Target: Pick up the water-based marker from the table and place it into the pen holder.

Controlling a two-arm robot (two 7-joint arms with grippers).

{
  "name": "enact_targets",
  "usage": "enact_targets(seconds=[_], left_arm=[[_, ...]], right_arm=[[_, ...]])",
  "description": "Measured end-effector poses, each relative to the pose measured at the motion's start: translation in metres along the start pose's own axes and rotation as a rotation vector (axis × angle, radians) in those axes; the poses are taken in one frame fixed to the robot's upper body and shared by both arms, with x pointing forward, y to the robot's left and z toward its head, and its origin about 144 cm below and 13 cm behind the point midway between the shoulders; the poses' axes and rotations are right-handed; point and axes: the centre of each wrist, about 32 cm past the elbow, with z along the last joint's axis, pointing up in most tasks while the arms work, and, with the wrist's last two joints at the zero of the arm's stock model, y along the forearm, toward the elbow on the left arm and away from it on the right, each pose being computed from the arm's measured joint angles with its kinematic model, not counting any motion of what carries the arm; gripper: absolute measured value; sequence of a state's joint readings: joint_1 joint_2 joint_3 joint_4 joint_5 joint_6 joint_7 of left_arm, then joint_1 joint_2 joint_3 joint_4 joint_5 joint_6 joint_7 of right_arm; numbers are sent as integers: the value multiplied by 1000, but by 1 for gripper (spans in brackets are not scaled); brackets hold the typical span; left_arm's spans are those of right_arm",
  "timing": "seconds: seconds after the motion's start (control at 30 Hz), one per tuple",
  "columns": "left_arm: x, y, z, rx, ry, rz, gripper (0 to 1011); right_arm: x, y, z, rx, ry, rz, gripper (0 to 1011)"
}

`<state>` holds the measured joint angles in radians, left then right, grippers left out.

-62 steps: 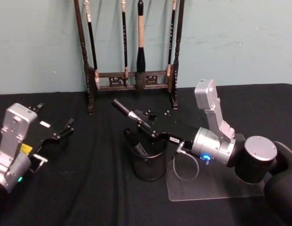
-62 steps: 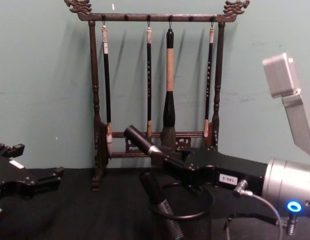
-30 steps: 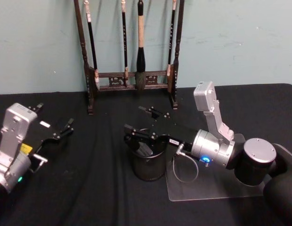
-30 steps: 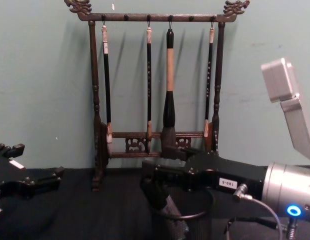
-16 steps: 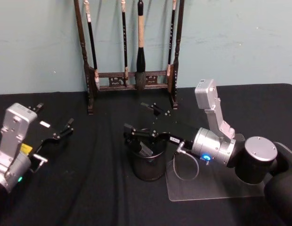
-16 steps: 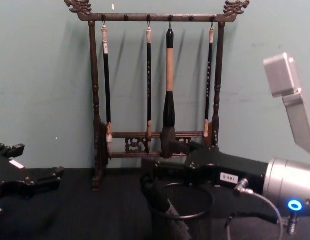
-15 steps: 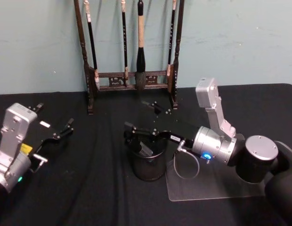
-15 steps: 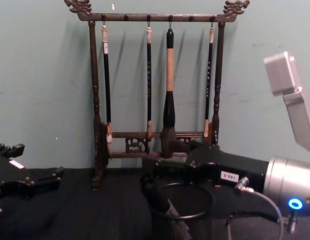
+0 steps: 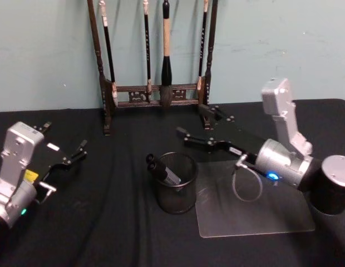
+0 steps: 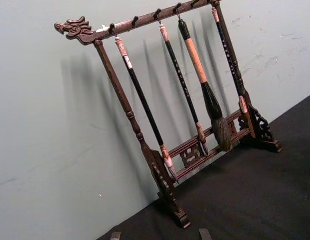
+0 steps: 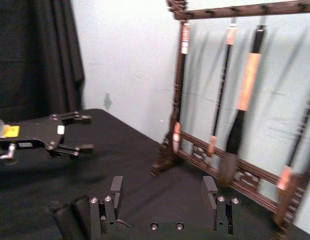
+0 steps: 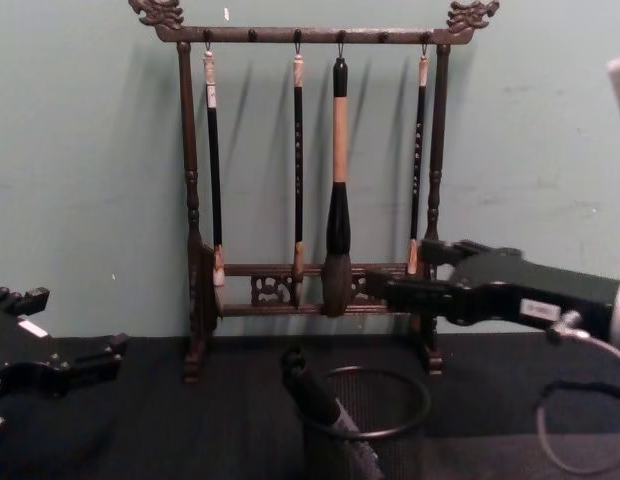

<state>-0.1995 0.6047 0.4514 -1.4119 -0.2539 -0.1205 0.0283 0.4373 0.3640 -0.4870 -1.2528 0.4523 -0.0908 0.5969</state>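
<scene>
On the black-draped table (image 9: 106, 233), the water-based marker (image 9: 164, 169) is being seen leaning inside the pen holder (image 9: 175, 192). The right gripper (image 9: 197, 125) is being held wide open and empty, just behind and slightly right of the holder. The left gripper (image 9: 78, 150) is being kept open, empty, far left.

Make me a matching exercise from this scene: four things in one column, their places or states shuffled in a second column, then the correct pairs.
Things
1. water-based marker
2. right claw
3. left claw
4. clear sheet

Places or states
A. lying flat on the black table, beside the pen holder
B. open and empty, off the holder's right side, between it and the brush rack
C. leaning in the pen holder, one end poking above the rim
D. open, parked at the table's left side

Pairs: 1-C, 2-B, 3-D, 4-A
</scene>
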Motion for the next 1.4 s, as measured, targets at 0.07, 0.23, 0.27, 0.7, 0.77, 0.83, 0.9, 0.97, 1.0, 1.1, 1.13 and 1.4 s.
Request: enact_targets(seconds=[0.07,0.23,0.27,0.7,0.77,0.83,0.9,0.97,1.0,1.1,1.13,1.4], left_arm=[[0,0,0,0,0,0,1009],[0,0,0,0,0,0,1009],[0,0,0,0,0,0,1009],[0,0,0,0,0,0,1009],[0,0,0,0,0,0,1009],[0,0,0,0,0,0,1009],[0,0,0,0,0,0,1009],[0,0,0,0,0,0,1009],[0,0,0,0,0,0,1009],[0,0,0,0,0,0,1009],[0,0,0,0,0,0,1009],[0,0,0,0,0,0,1009]], right_arm=[[0,-16,3,-21,-8,-49,1002],[-1,-38,1,-54,-3,-113,1002],[-1,-38,1,-54,-3,-113,1002],[-13,-74,-26,-138,72,-217,1002],[-15,-76,-31,-149,85,-224,1003],[-15,-76,-33,-153,90,-226,1002],[-15,-77,-36,-159,98,-229,1002],[-16,-77,-41,-169,110,-231,1002],[-16,-77,-41,-169,110,-231,1002],[-16,-77,-45,-177,123,-232,1002],[-16,-77,-46,-179,126,-232,1002],[-15,-75,-46,-183,129,-234,1002]])
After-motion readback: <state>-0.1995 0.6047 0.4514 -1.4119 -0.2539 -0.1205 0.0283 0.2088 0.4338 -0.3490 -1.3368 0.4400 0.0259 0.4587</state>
